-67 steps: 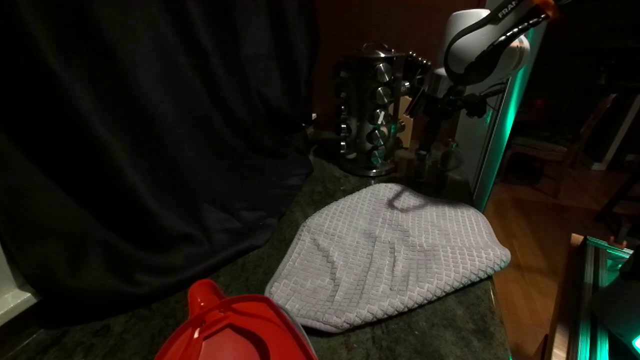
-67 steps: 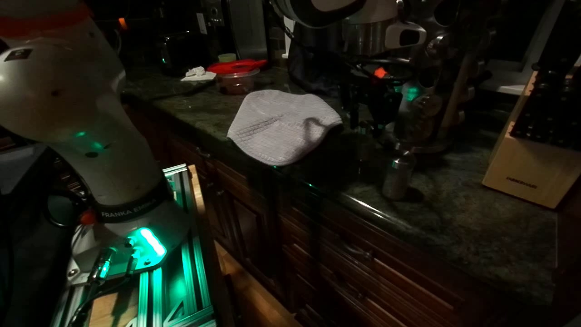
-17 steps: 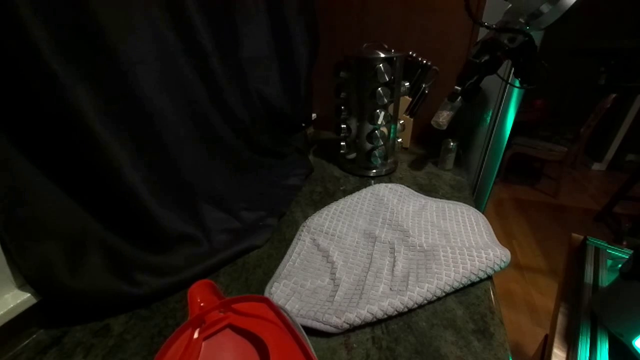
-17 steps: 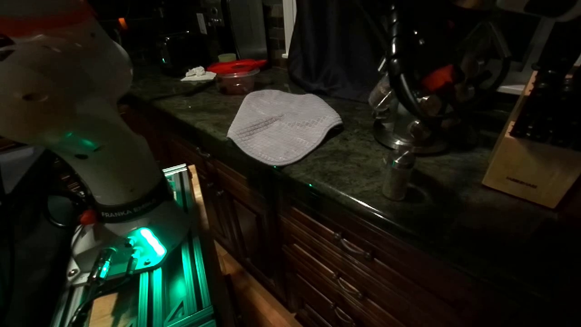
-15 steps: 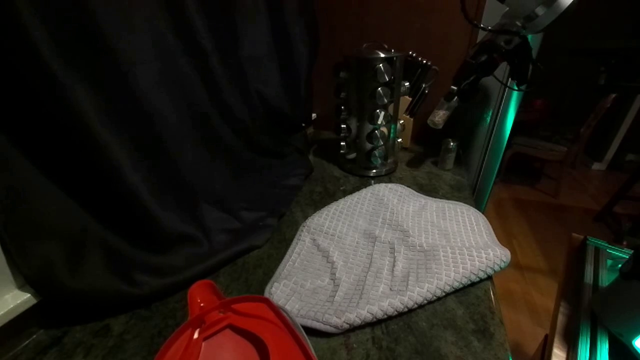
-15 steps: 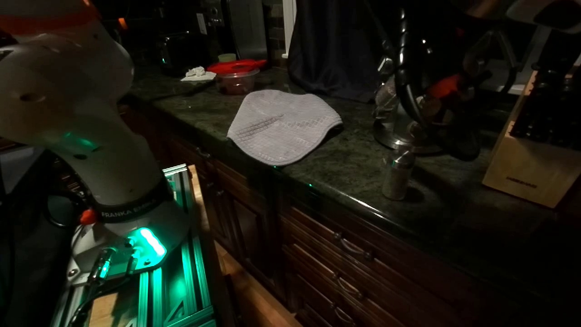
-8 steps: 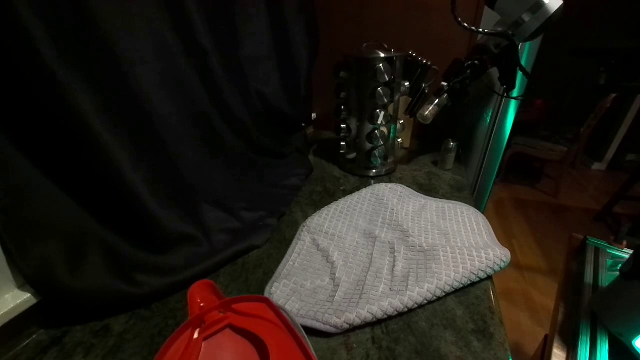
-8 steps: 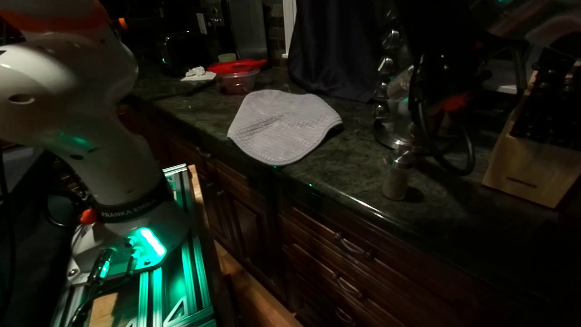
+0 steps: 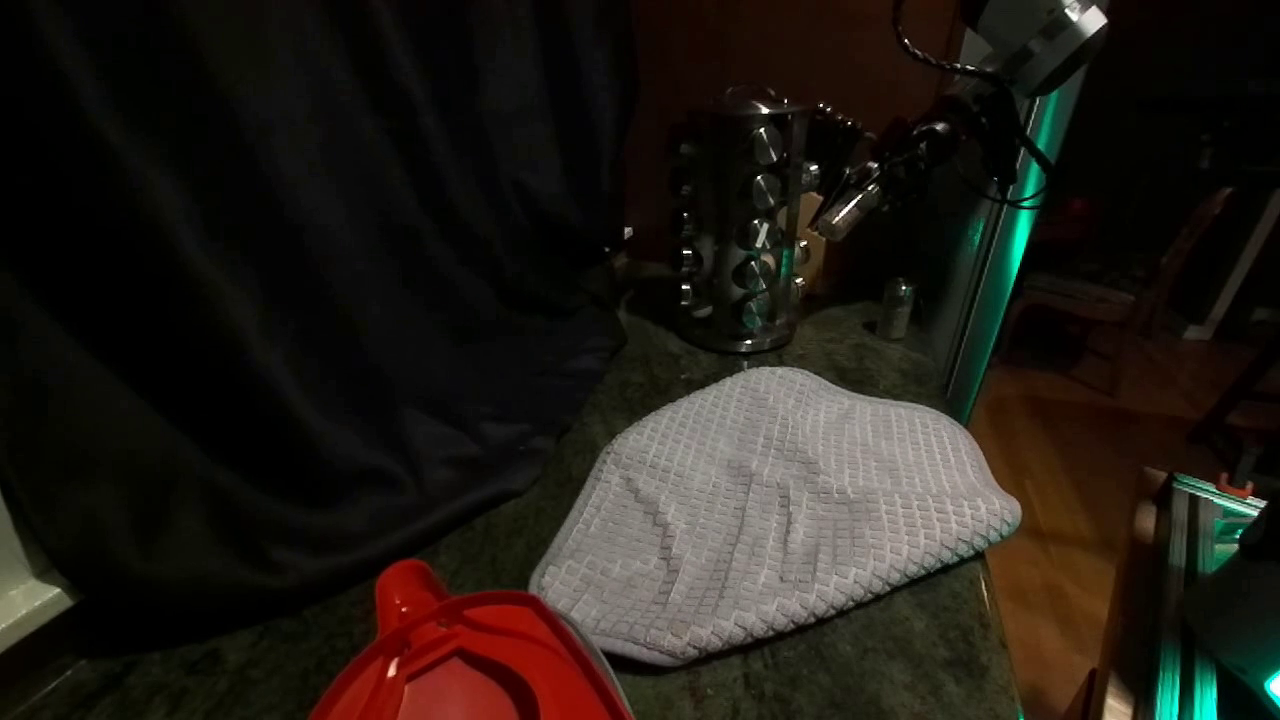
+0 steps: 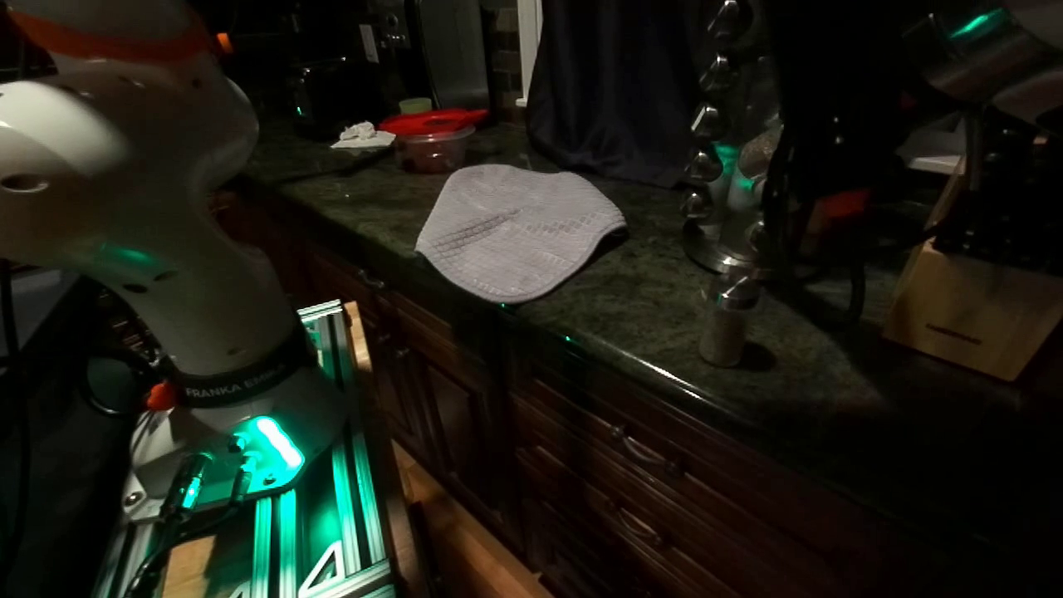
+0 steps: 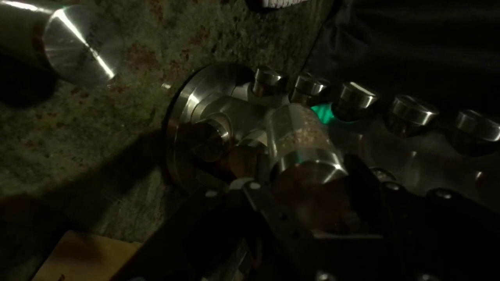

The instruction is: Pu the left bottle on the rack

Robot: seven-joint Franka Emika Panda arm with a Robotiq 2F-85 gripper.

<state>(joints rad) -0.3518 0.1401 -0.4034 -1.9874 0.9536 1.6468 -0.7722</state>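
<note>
My gripper [image 11: 306, 171] is closed around the metal-capped end of a bottle [image 11: 300, 134], which I take to be the left one meant; its fingers [image 11: 362, 185] stand about a cap's width apart. The bottle is up in the air, tilted, its glass bottom turned toward the rack [image 9: 722, 230]; it is near, though I cannot tell whether the two touch. I judge it light, rigid and easy to chip: smooth clear glass with something grainy inside that may slide when I tip it. The capped end seems the right place to hold, since the jars [image 9: 766, 190] in the rack show their caps outward and the bottom should lead in. Smooth metal could twist in my grasp if the glass catches an edge, so I would push gently and straight. The other bottle [image 10: 727, 328] stands upright on the counter [image 10: 648, 286].
</note>
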